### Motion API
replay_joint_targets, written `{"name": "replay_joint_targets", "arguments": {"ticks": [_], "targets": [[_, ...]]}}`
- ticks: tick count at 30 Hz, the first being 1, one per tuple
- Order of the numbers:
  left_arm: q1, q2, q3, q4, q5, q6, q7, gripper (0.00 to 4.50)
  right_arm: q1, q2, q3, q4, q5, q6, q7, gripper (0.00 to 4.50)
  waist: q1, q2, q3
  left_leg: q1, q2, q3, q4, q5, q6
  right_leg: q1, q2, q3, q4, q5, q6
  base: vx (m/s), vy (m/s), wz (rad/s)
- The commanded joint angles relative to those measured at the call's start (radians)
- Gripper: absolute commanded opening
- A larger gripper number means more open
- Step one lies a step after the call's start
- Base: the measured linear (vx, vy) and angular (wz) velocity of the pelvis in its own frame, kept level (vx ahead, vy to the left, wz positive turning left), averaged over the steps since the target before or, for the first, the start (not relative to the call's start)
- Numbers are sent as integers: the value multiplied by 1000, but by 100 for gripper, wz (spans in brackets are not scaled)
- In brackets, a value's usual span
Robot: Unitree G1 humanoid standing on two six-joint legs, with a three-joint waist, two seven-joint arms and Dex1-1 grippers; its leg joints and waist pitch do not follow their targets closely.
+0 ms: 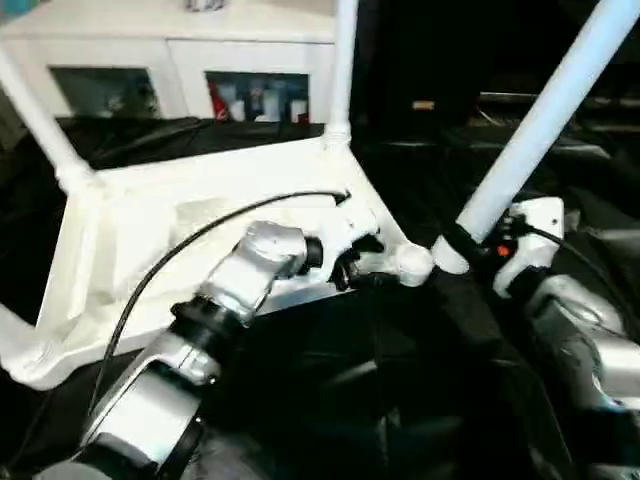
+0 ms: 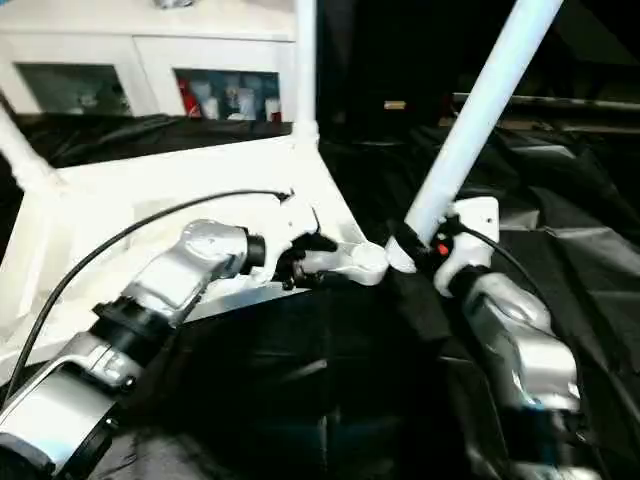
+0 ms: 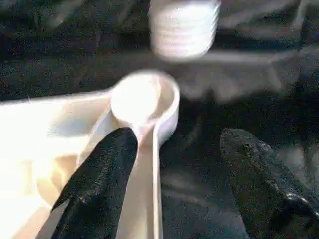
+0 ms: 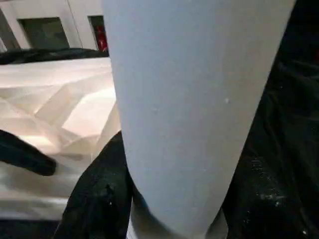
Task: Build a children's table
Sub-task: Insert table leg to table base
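Note:
The children's table top lies upside down, ribbed underside up, on black cloth. Two white legs stand in its far corner sockets. The near right corner socket is empty. My left gripper is open at the rim beside that socket, one finger over the underside and the other over the cloth. My right gripper is shut on the lower end of a tilted white leg. The leg's threaded end hovers just beyond the socket, apart from it.
A white cabinet with glass doors stands behind the work table. Crumpled black cloth covers the table around and in front of the top. A black cable arcs over my left forearm.

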Motion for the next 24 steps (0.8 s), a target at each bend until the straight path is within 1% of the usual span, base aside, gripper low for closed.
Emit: {"name": "replay_joint_targets", "arguments": {"ticks": [1,2,3,4,5,6,7,8,9,10,12,15,16,17,18,21,22,24], "targets": [[-20,-3,-14,53,43,-5,29,295,9,-1,19,-41,-3,15,8,193,1,-13,-74,1,27,-22,-63,-76,43,72,-70,44,-84,-107,-198,0,0,0],[-29,-7,-13,79,52,-1,47,284,12,0,23,-46,-4,17,9,193,-3,-12,-74,-1,28,-23,-63,-74,46,72,-70,43,-84,-114,-198,0,0,0],[-40,-10,-11,113,64,-4,79,277,16,1,27,-51,-5,18,9,193,-4,4,-76,2,29,-25,-61,-73,45,68,-70,43,-83,-110,-205,0,0,0],[-49,-13,-10,140,73,-10,100,277,19,2,28,-57,-5,21,9,193,-8,-4,-77,1,28,-24,-60,-73,50,70,-68,43,-85,-85,-210,0,0,0],[-58,-15,-9,170,77,-20,111,277,22,1,29,-65,-4,25,7,193,-7,-5,-77,1,27,-24,-60,-68,53,71,-67,43,-83,-73,-214,0,0,0],[-59,-17,-8,176,74,-21,106,247,25,0,29,-68,-3,26,7,193,-5,3,-78,1,28,-26,-60,-60,59,71,-70,42,-80,-56,-221,0,0,0],[-60,-17,-7,179,73,-20,103,237,27,0,29,-69,-3,26,7,193,-7,-1,-78,0,29,-25,-60,-59,62,71,-70,42,-80,-50,-224,0,0,0],[-61,-18,-4,184,71,-19,104,237,28,-1,28,-70,-3,27,7,193,-5,0,-79,0,29,-25,-60,-50,70,72,-71,43,-78,-33,-233,0,0,0],[-64,-22,4,195,70,-18,102,237,29,0,28,-73,-3,30,7,193,-4,1,-80,-1,29,-24,-58,-46,77,70,-70,43,-77,-23,-239,0,0,0],[-66,-29,23,203,59,-14,97,234,30,-1,27,-76,-2,32,7,193,-3,5,-81,1,30,-24,-58,-46,81,69,-71,42,-77,-17,-245,0,0,0],[-71,-39,44,217,45,-14,84,203,31,-2,29,-77,-2,33,8,193,-2,3,-80,0,30,-24,-59,-50,83,70,-72,41,-78,-19,-250,0,0,0],[-74,-40,45,230,46,-22,79,195,29,-2,32,-74,-2,32,9,193,-2,4,-79,2,31,-25,-61,-66,80,69,-73,41,-81,-48,-247,0,0,0],[-76,-39,44,241,50,-30,77,174,29,0,33,-75,-2,33,10,193,-2,4,-78,2,32,-25,-61,-73,77,68,-73,41,-82,-60,-245,0,0,0],[-79,-40,44,252,52,-35,76,174,28,1,33,-75,-3,34,11,193,-3,4,-77,2,31,-24,-61,-75,77,68,-72,41,-83,-65,-243,0,0,0],[-80,-41,44,257,51,-36,72,161,27,2,33,-75,-3,35,11,193,-3,3,-77,2,30,-25,-62,-78,74,69,-73,42,-84,-72,-240,0,0,0],[-82,-41,49,266,51,-38,66,142,24,3,34,-72,-4,35,13,193,-2,4,-78,1,32,-25,-62,-70,74,69,-74,42,-82,-60,-241,0,0,0],[-82,-41,50,271,54,-41,63,119,22,3,35,-71,-5,34,13,193,-2,5,-78,1,32,-26,-62,-69,75,69,-75,42,-82,-56,-242,0,0,0],[-84,-42,56,282,64,-49,55,112,20,4,37,-69,-6,34,15,193,-3,4,-77,2,32,-25,-62,-75,75,68,-74,42,-83,-62,-242,0,0,0]]}}
